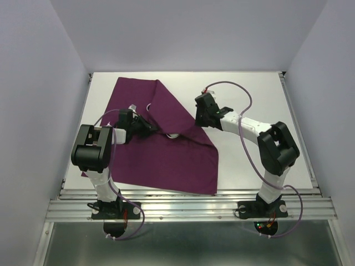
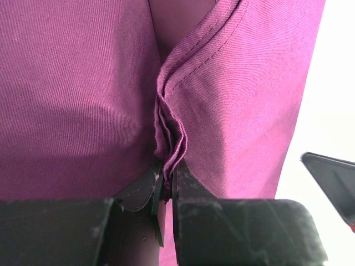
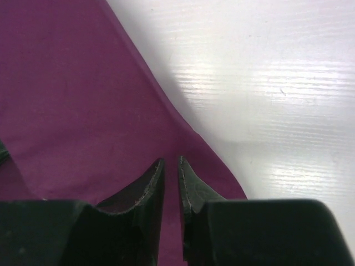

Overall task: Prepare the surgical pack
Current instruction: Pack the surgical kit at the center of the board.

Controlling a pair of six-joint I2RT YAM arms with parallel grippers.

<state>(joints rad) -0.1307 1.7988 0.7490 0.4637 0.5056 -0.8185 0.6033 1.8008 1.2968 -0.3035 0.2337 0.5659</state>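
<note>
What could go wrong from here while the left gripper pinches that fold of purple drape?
1. The left gripper clamps several bunched layers of the drape only at its tips; a pull might slip a layer out and undo the fold.
2. The right gripper sits over the drape's edge near bare table with nothing between its jaws, so pulling with one arm could drag the whole cloth.

Top cam overhead; wrist cams close, all share drape
</note>
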